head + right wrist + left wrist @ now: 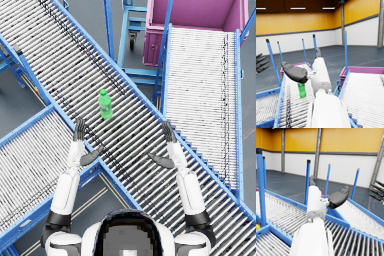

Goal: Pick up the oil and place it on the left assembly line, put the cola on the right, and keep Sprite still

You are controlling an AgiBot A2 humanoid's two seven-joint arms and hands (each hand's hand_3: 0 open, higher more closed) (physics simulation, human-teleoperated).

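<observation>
My left hand (82, 146) & right hand (170, 149) spread, empty; upright green plastic Sprite bottle (105, 104) near – stray reach cd tip it

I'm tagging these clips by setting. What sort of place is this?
Probably a warehouse or factory sorting hall: blue-framed roller conveyors run side by side, a magenta bin sits at the end of the right one, and the wrist views show tall yellow-and-white walls over a dark floor.

Both arms extended forward; left hand (81, 144), right hand (170, 146) empty, fingers (79, 131) apart, thumbs inward.
</observation>
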